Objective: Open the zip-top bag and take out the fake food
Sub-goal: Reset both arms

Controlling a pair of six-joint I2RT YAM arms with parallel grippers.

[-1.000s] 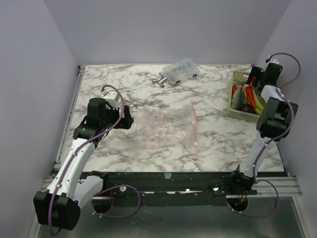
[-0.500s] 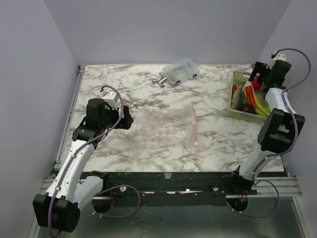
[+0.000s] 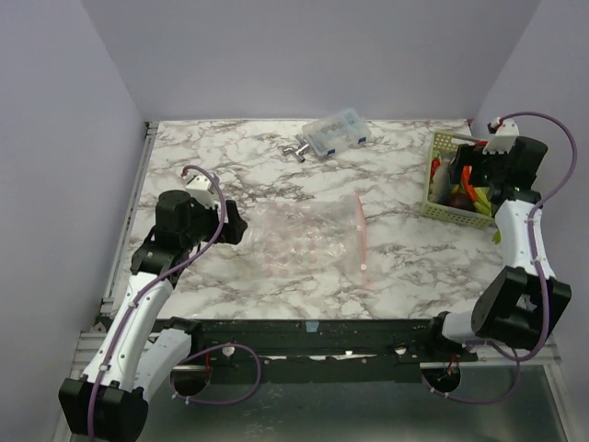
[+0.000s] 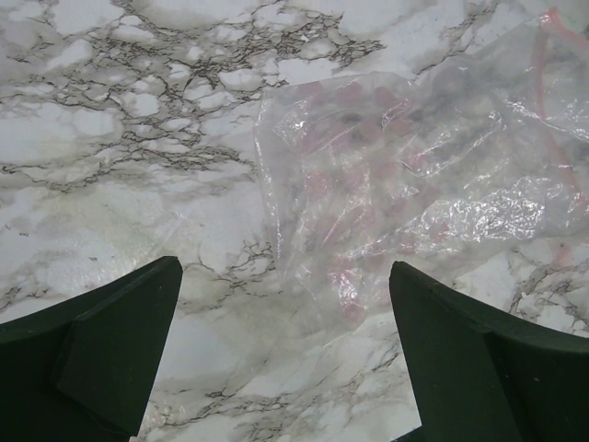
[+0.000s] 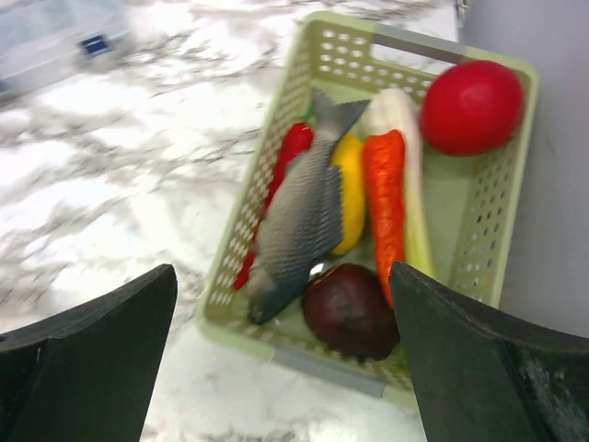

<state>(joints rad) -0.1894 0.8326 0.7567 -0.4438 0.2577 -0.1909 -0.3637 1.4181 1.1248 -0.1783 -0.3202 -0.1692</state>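
The zip-top bag (image 3: 304, 241) lies just right of my wide-open left gripper (image 3: 233, 221), its pink zipper (image 3: 361, 235) running near to far.

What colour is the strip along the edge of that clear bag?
Pink. The strip on the bag shows best in the top view.

Your marble-patterned table (image 3: 212, 147) carries a flattened zip-top bag (image 3: 304, 241) at centre, a clear box (image 3: 335, 132) beside a metal fitting (image 3: 295, 149) at the far edge, and a green basket (image 3: 442, 210) far right.
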